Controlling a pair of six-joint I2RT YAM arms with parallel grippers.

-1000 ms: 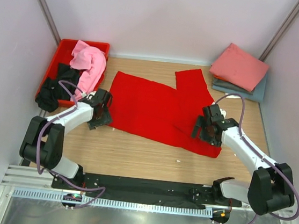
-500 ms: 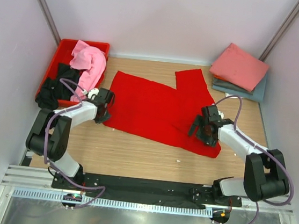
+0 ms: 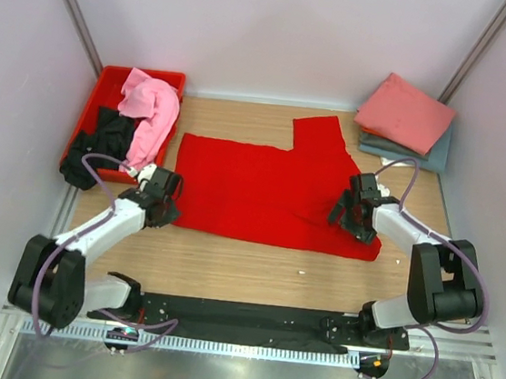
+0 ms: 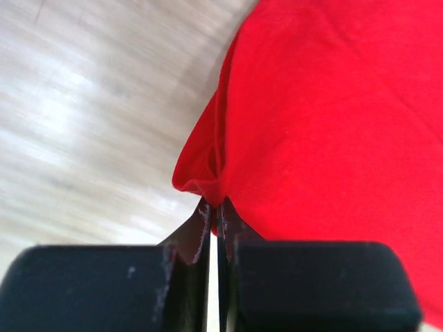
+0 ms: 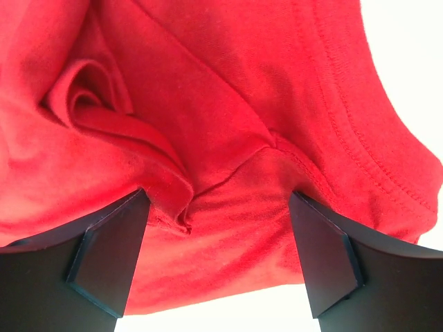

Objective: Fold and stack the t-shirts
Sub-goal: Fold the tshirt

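Left pincer point(image 4: 214, 206) tight on red t-shirt point(image 4: 325, 104) (corner)

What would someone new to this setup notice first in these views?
A bright red t-shirt lies spread across the middle of the table, the left end effector shut on its near-left corner and the right end effector open over bunched cloth at its right edge. Far left, a red crate holds a light pink shirt and a black shirt; far right sits a folded salmon pink shirt atop a grey-blue one.
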